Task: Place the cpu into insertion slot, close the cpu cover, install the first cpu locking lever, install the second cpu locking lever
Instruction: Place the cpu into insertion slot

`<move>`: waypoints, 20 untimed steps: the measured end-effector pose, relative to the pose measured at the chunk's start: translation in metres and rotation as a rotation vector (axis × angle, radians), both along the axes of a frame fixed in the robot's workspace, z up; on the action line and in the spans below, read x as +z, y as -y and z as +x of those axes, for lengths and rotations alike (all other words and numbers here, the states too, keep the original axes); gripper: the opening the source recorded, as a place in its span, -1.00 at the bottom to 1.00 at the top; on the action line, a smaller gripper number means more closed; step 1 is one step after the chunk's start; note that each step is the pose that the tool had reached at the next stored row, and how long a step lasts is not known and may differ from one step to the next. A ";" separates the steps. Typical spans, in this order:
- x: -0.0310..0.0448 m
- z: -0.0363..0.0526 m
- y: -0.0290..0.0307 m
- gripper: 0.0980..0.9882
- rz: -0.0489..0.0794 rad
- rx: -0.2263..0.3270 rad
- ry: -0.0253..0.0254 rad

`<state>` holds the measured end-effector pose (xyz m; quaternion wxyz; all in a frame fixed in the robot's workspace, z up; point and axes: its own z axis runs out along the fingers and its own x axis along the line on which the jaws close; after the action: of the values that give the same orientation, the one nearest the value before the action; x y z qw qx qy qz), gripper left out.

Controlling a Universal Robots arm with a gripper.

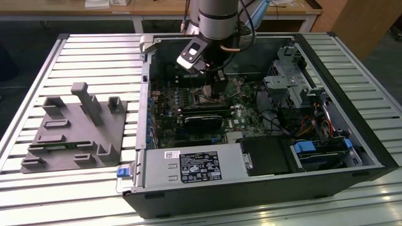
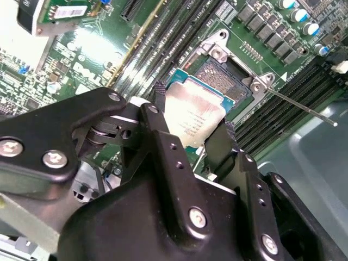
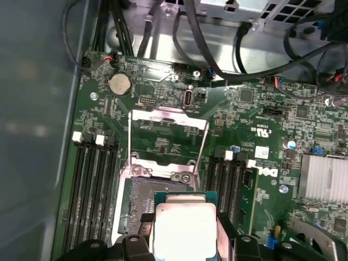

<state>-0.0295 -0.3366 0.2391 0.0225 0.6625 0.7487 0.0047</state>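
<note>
hand [image 2: 193, 111] gripping cpu [image 3: 184, 231], over insertion slot [image 2: 220, 76]

Exterior view, lower centre: white sticker [image 1: 171, 154] and black label [image 1: 201, 166] on grey housing [image 1: 157, 173]; print there and on the cpu [image 2: 196, 117] unreadable.

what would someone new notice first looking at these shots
The gripper clamps the silvery cpu close over the bare insertion slot. Beside the slot, the cpu cover stands flipped open. In the exterior view, the arm reaches down into an open computer case on a slatted table.
</note>
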 end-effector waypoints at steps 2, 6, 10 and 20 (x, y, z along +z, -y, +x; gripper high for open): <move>-0.0008 0.0000 -0.0024 -0.01 0.000 -0.001 0.0000; -0.0033 0.0000 -0.0073 -0.01 0.000 -0.003 -0.0001; -0.0060 0.0000 -0.0104 -0.01 0.000 -0.018 0.0001; -0.0144 -0.0023 -0.0148 -0.01 -0.001 -0.069 -0.0001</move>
<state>-0.0318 -0.3219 0.2247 0.0228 0.6879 0.7254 0.0037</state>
